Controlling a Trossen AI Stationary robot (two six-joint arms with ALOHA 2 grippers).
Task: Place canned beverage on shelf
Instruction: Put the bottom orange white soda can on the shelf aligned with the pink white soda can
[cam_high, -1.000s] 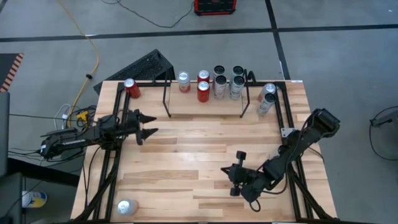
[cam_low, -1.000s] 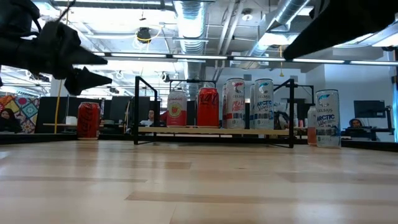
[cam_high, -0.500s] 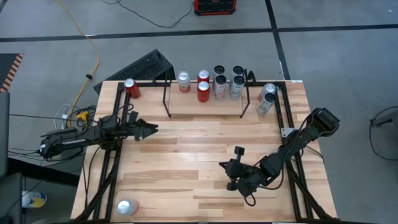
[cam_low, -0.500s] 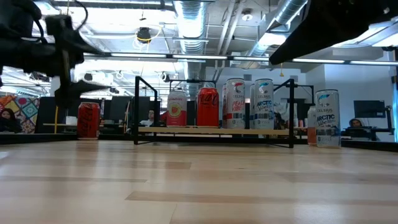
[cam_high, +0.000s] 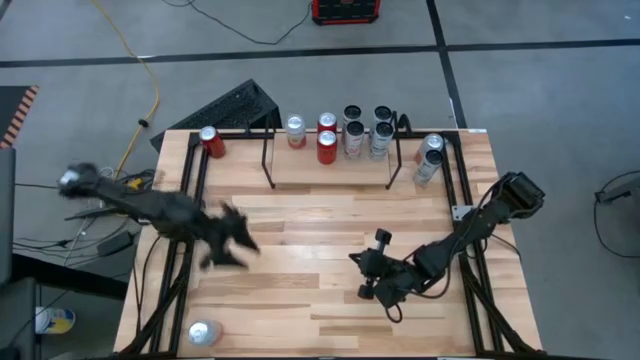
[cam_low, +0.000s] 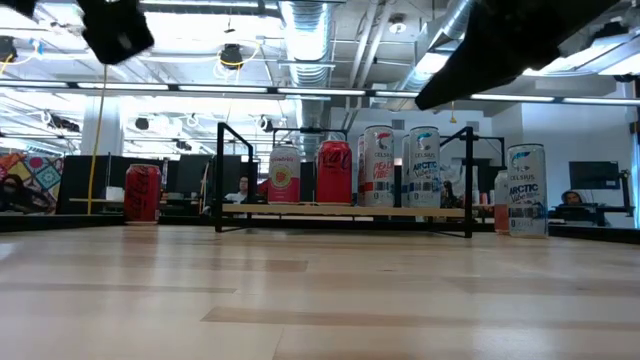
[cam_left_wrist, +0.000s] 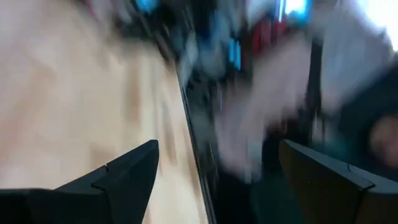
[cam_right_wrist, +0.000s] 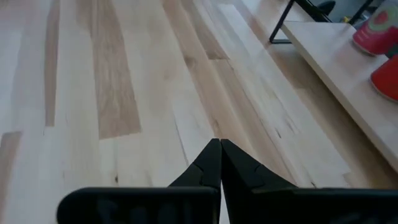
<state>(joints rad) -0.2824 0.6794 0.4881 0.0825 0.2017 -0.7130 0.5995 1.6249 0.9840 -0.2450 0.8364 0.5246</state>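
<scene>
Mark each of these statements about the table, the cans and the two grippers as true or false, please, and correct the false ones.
1. The right gripper has its fingers closed with nothing between them. True.
2. The left gripper holds a red can. False: its fingers are spread apart and empty.
3. A silver can stands alone near the table's front left corner. True.
4. The shelf carries no cans. False: several cans stand along its back part.
5. A red can stands off the shelf at the table's back left. True.
</scene>
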